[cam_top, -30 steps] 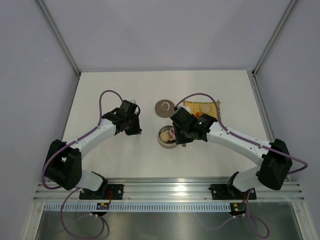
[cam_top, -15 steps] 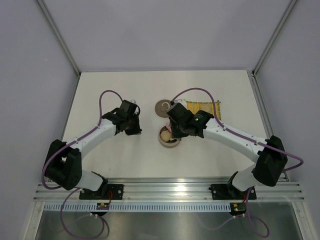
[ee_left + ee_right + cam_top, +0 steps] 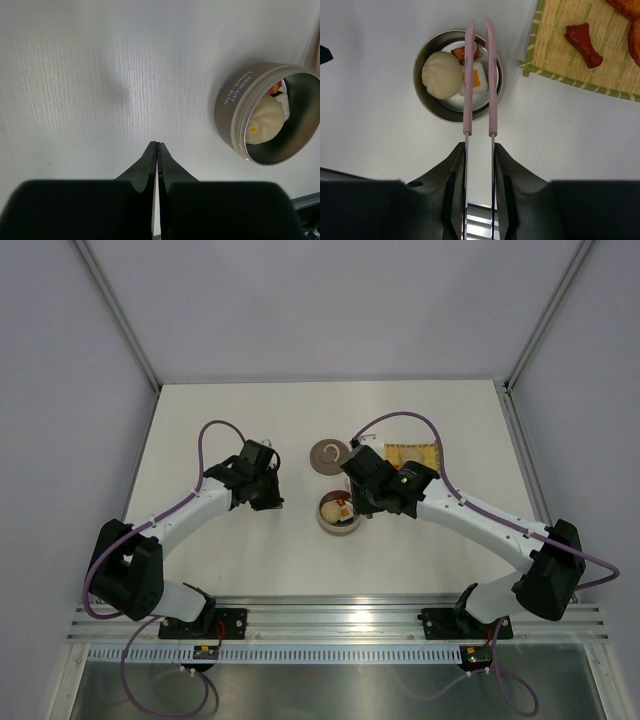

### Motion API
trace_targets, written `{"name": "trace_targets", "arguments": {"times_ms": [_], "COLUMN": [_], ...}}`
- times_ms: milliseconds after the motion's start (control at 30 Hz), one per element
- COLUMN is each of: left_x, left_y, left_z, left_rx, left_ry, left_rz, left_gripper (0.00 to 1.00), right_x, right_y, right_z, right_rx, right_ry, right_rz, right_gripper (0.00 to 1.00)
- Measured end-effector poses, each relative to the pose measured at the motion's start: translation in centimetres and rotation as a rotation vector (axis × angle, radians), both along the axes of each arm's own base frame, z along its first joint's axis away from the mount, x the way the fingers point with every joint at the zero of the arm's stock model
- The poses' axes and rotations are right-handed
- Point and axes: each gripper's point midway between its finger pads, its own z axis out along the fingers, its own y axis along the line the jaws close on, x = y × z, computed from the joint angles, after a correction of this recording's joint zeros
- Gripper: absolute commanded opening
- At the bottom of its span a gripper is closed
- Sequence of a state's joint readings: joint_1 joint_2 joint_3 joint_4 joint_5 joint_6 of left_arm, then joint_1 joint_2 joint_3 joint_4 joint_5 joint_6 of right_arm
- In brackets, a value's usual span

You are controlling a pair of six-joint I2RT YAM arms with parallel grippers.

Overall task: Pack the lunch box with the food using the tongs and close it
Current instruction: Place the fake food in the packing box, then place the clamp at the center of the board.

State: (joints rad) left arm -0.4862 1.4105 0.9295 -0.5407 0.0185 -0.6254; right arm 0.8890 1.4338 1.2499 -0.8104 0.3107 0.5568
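The lunch box [image 3: 428,102], a round silver tin, holds a cream ball [image 3: 441,75], a white piece with an orange top [image 3: 479,80] and a red-orange bit [image 3: 459,51]. My right gripper [image 3: 479,147] is shut on the tongs [image 3: 467,100]. Their two pink arms reach over the tin and stand slightly apart, with nothing pinched at the tips. The top view shows the lunch box [image 3: 326,524] just left of my right gripper [image 3: 362,506]. Its disc lid [image 3: 329,454] lies behind it. My left gripper [image 3: 158,145] is shut and empty, left of the lunch box [image 3: 231,112].
A yellow woven mat [image 3: 560,47] lies right of the tin. It carries a red sausage-like piece [image 3: 583,37] and orange bits [image 3: 624,7]. In the top view the mat [image 3: 420,452] shows behind my right arm. Enclosure walls and posts ring the table.
My right arm swung left over the tin toward the lid, then came back a little to the right. The orange-topped piece now shows in the tin. The left arm has not moved.
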Motion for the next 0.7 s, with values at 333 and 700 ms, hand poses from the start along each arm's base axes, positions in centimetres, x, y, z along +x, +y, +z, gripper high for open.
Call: {"name": "trace_targets", "arguments": {"times_ms": [333, 700], "left_x": [0.0, 0.0], "left_y": [0.0, 0.0], "left_z": [0.5, 0.6], "left_rx": [-0.007, -0.008], "left_ry": [-0.014, -0.015], "left_rz": [0.000, 0.000], "left_gripper": [0.00, 0.00], "right_x": [1.9, 2.7], "right_y": [-4.3, -12.4], "right_z": [1.0, 1.3], "right_rx": [0.008, -0.002], "right_ry": [-0.033, -0.050], "right_rz": [-0.122, -0.318], "right_gripper": [0.00, 0.00]}}
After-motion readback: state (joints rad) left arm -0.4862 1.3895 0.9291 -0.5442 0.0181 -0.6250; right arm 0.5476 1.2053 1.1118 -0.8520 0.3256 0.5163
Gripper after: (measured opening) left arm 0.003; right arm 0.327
